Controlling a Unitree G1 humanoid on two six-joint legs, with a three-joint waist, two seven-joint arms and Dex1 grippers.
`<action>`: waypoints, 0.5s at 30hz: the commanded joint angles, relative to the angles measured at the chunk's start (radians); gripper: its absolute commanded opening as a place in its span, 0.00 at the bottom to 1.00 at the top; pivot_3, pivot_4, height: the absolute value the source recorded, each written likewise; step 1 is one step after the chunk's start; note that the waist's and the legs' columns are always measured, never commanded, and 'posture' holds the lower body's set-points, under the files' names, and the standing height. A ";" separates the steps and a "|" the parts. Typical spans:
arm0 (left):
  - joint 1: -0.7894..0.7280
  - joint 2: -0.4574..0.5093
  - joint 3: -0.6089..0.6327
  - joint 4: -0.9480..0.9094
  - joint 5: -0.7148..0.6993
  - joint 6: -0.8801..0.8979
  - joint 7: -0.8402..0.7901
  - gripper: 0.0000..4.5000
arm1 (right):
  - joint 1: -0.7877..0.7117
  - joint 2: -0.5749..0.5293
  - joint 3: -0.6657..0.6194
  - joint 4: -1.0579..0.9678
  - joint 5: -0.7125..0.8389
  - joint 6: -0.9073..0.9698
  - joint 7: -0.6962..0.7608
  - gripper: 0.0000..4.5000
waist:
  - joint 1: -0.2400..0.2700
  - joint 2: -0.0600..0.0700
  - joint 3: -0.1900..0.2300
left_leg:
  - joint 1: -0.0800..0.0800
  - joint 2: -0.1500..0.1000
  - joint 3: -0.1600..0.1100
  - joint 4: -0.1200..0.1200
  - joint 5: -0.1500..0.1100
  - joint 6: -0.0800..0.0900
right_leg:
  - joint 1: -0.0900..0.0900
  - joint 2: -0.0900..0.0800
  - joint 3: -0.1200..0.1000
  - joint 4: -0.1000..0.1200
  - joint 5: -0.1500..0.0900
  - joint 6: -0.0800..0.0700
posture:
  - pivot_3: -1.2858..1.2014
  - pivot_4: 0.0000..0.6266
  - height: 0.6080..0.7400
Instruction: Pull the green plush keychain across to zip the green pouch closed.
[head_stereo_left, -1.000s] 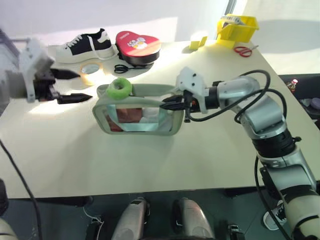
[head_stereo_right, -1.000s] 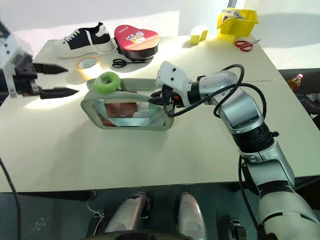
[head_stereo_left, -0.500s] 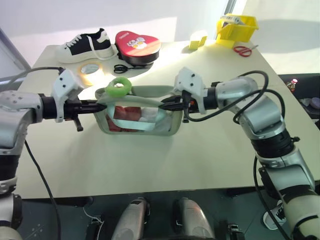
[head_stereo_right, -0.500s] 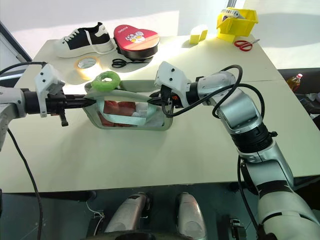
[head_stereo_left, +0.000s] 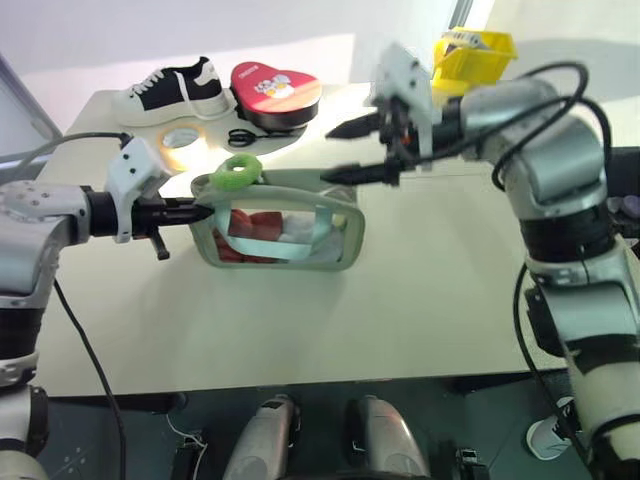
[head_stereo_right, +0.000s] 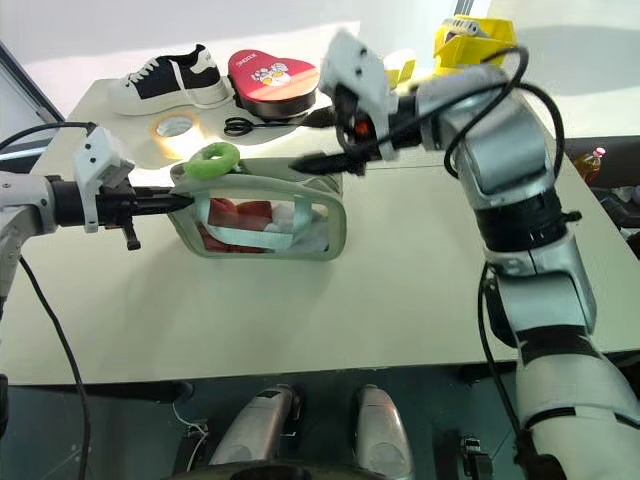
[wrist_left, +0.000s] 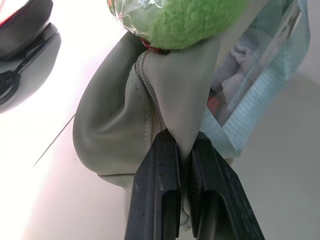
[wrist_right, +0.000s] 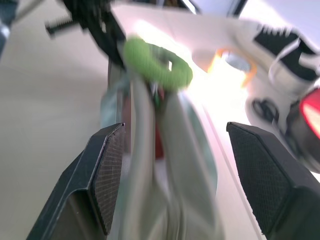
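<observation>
while left gripper (head_stereo_left: 200, 211) pinches pouch (head_stereo_left: 340, 240) edge, right gripper (head_stereo_left: 352, 150) hovers open

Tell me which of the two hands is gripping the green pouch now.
The left hand: it is shut on the end of the green pouch below the green plush keychain. The right hand hangs open above the other end.

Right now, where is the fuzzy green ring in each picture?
Left eye view: the fuzzy green ring sits on the green pouch's top, at its left end.
Right eye view: same spot, just past the left gripper.
Left wrist view: at the top edge, above the pinched pouch fabric.
Right wrist view: upper middle, beyond the open right gripper.
Shared landmark: the pouch itself.
</observation>
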 joint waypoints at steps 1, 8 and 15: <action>-0.035 -0.009 0.019 -0.004 -0.001 -0.004 0.023 0.00 | -0.025 0.119 0.028 0.049 -0.039 -0.081 -0.084 0.77 | 0.000 0.000 0.000 | 0.000 0.000 0.000 0.000 0.000 0.000 | 0.000 0.000 0.000 0.000 0.000 0.000 | 0.52 0.24 1.00; -0.028 -0.010 0.024 -0.024 -0.009 0.011 0.028 0.00 | -0.032 0.279 0.094 0.173 -0.123 -0.238 -0.132 0.77 | 0.003 0.000 0.000 | -0.001 -0.001 0.001 0.000 0.000 0.000 | -0.004 0.000 0.001 0.002 0.000 0.000 | 0.52 0.24 1.00; -0.013 -0.006 0.033 -0.036 -0.012 0.019 0.033 0.00 | -0.060 0.337 0.092 0.291 -0.159 -0.303 -0.128 0.66 | -0.001 0.000 0.000 | -0.001 0.000 0.001 0.001 0.001 -0.001 | -0.005 0.002 0.002 0.003 0.001 0.000 | 0.52 0.24 1.00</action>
